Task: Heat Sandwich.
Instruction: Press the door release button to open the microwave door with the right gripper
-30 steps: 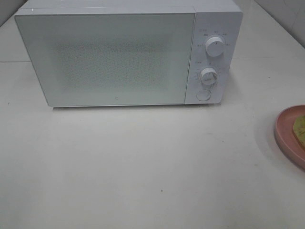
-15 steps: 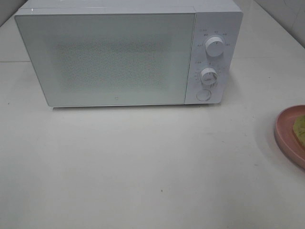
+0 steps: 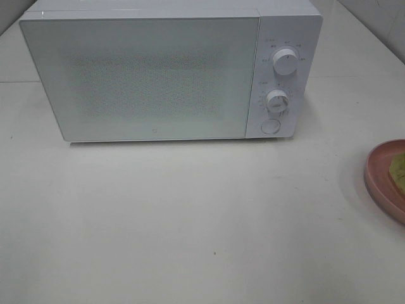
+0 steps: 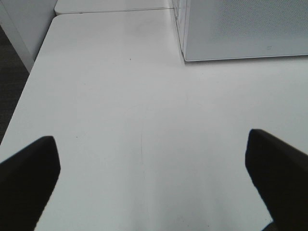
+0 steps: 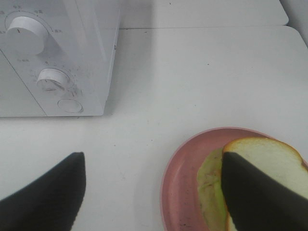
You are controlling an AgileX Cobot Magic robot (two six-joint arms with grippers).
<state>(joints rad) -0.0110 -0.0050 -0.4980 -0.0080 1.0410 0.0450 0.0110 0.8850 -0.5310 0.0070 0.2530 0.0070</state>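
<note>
White microwave (image 3: 158,76), door shut, on the table (image 3: 190,215). Print around upper dial (image 3: 286,62) and lower dial (image 3: 277,100) is too small to read. Sandwich (image 5: 269,156) lies on pink plate (image 5: 185,192), right of the microwave and well apart from it. Left gripper (image 4: 151,144) jaws wide apart over bare table. Right gripper (image 5: 154,163) jaws apart, nothing between them, one finger in front of the sandwich.

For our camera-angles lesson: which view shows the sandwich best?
The right wrist view: the sandwich lies close on the pink plate, bread and green layer clear, though an end effector finger covers part. The exterior high view catches only a sliver at its edge; the left wrist view shows none.
</note>
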